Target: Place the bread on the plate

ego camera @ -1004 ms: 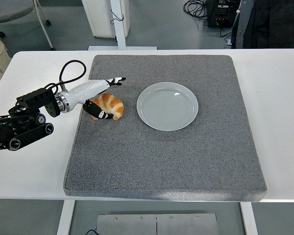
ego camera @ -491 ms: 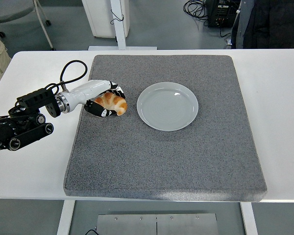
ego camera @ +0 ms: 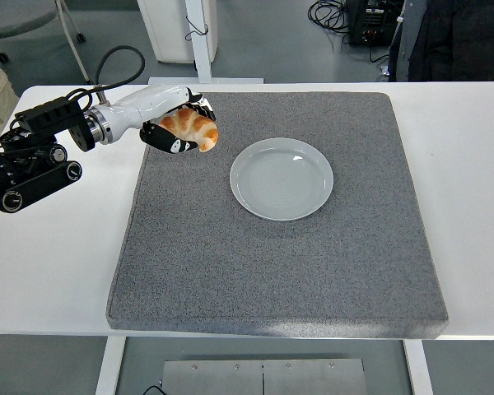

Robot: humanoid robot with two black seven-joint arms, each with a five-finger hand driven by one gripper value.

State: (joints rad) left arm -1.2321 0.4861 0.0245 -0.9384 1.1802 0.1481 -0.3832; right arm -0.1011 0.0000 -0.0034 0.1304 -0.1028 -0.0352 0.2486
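White worktop [ego camera: 41,271] carrying a grey felt mat [ego camera: 272,263] that covers most of its middle, with bare white strips along the left and right edges. Wide open room across the mat's near half and its right side; nothing lying there. Pale grey plate [ego camera: 281,178] sitting flat on the mat, a little toward the far edge, unoccupied.

Left hand [ego camera: 177,127] reaching in from the left edge over the mat's far-left corner, fingers [ego camera: 174,146] curled around a croissant [ego camera: 193,127], black tips wrapping under and over it. Croissant gripped inside the hand, golden-brown crust showing between the fingers, apparently raised off the mat, well to the left of the plate and slightly farther back. Clear stretch of mat between croissant and plate rim. Black forearm and cable loop over the worktop's far-left corner.

Right arm out of sight.

Beyond the far edge: floor, a white post, cables, a dark garment at top right. No readable writing or labels anywhere.
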